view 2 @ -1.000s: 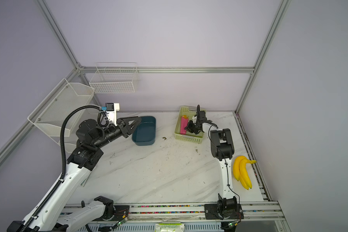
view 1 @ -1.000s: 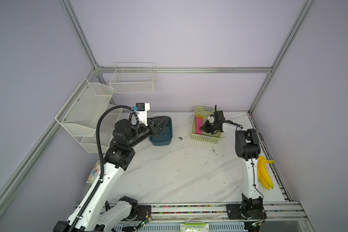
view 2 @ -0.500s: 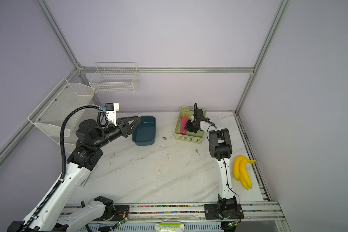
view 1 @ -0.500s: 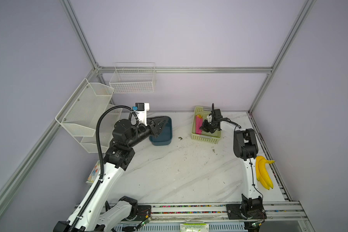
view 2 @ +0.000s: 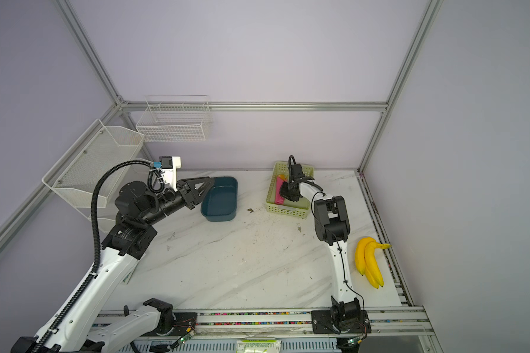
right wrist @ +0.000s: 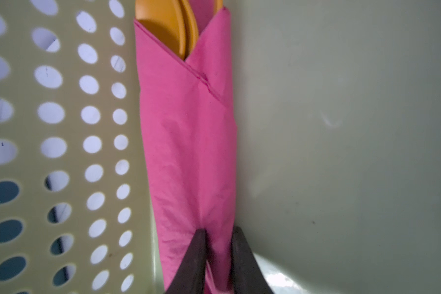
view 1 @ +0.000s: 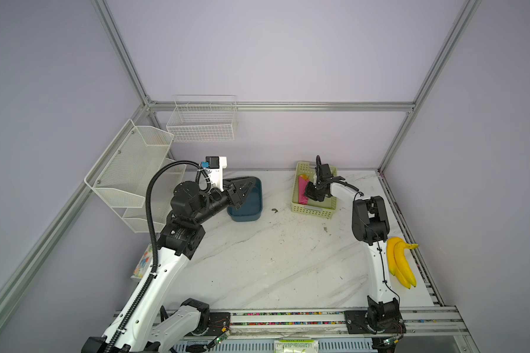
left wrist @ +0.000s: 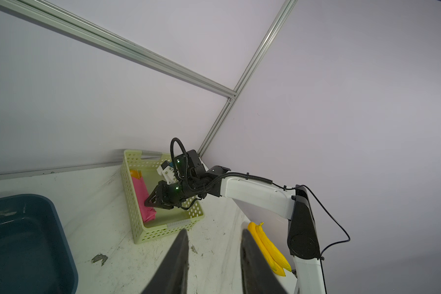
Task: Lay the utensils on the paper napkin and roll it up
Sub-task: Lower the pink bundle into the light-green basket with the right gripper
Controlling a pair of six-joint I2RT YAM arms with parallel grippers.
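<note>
Since a second ago my right arm (view 1: pixel 369 220) has swung a touch leftward in both top views, elbow and wrist alike, and my right gripper (view 1: pixel 307 195) now sits further over the pale green perforated plastic basket (view 1: pixel 312 211); my left arm (view 1: pixel 193 201) has not shifted. Basket stands right of centre, toward the back edge of the white marbled tabletop (view 1: pixel 273 259). Inside it, along its left wall, lies the magenta-pink paper napkin (right wrist: pixel 186 142), rolled into a narrow tube running front to back. Slim orange plastic utensils (right wrist: pixel 163 28) poke out of the far, open end of the roll; only rounded ends show, so which piece is which I cannot tell. Right wrist view: my two dark fingertips (right wrist: pixel 197 254) straddle the near end of the roll, narrowly apart, a ridge of pink paper between them, creases fanning from one tip. Whether they press the paper or merely flank it, I cannot tell. Left of centre, my left gripper (left wrist: pixel 214 233) hangs above the table by the left rim of the dark blue rounded plastic tub (view 1: pixel 248 214), jaws apart, bare tabletop showing in the gap, nothing held. Bunch of yellow bananas (view 1: pixel 401 262) lies at the right edge of the table, just beside my right arm's lower link, well apart from the basket.
</note>
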